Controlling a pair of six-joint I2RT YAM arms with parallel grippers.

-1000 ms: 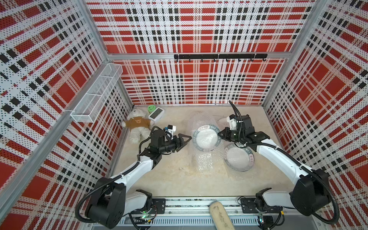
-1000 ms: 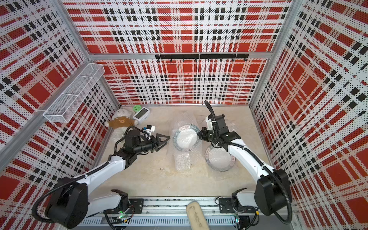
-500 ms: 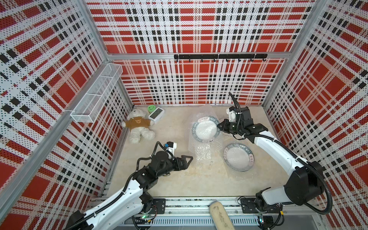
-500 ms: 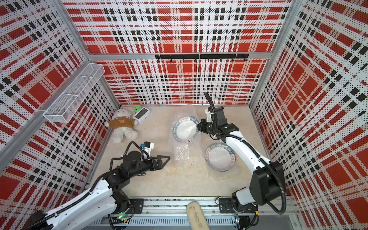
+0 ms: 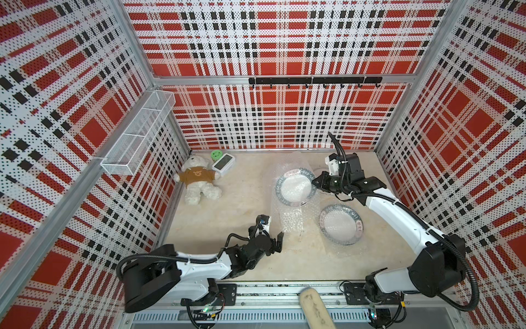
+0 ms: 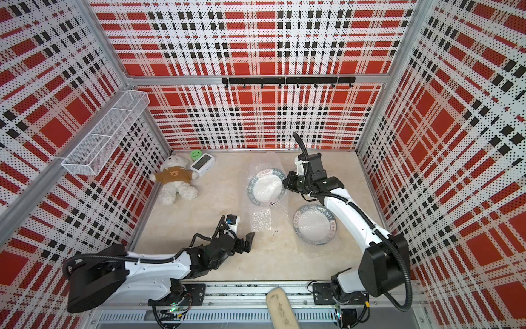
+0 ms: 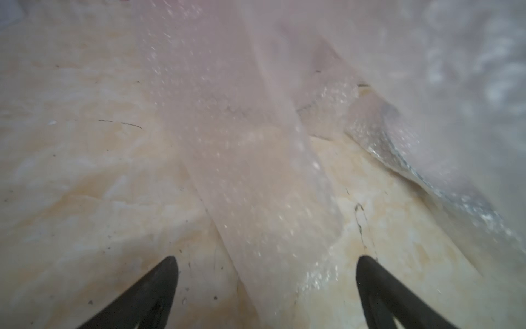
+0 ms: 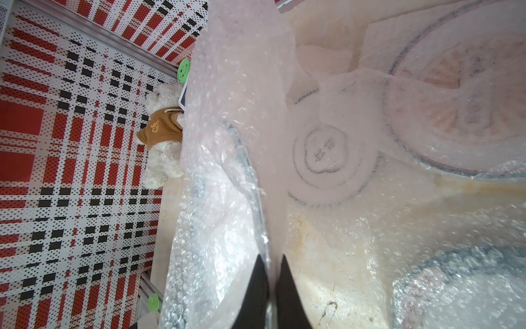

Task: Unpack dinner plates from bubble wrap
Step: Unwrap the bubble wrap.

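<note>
In both top views your left arm [image 5: 199, 266] has pulled back from near the teddy bear [image 5: 199, 182] to the front of the surface [image 5: 227, 205]. The left jaws now stand wide open and empty, pointing at the loose tail of bubble wrap [image 5: 289, 220]. Your right arm [image 5: 398, 216] has carried the wrapped dinner plate [image 5: 294, 188] a little toward the back wall. The right jaws stay shut at its edge, with the plate tilted up and the wrap trailing forward. So one arm alone holds the bundle, and the plate is not yet free. A second plate [image 5: 340, 225], still under wrap, lies flat just beside the right forearm. The bear and the white clock [image 5: 223, 165] sit close together in the far corner, out of your way.

In the left wrist view a strip of wrap [image 7: 242, 171] runs along the surface between the open left jaws. It is your likely next catch.

In the right wrist view the right jaws pinch the wrap's edge. Whether the plate's rim is also between them is hard to tell through the plastic. Beyond them two more plates show under wrap, an emblem plate [image 8: 321, 153] and a pinkish-red marked plate [image 8: 455, 71]. They lie where the held plate could come down.
</note>
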